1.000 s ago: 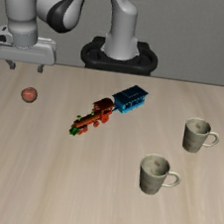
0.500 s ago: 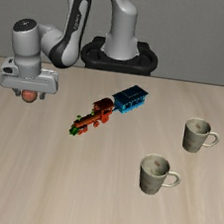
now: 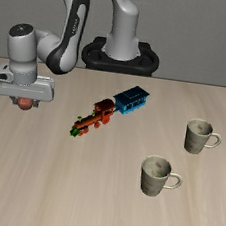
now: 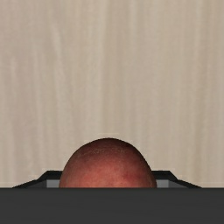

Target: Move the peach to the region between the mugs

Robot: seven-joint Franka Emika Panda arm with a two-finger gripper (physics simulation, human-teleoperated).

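A broad worktop [image 3: 35, 185] of pale beige wood takes up most of the scene, reaching from the left side to the right and down to the near edge. Its surface is flat and matt, with a fine grain of faint darker streaks. Seen from close above, the grain shows as long, narrow, parallel lines. Behind its straight far edge stands a plain grey wall [image 3: 211, 37]. The light is soft and even, and shadows on the wood are short and faint.

Peach's top edge hidden beneath gripper [image 3: 23, 98] — lower half likely cut off in wrist view too.
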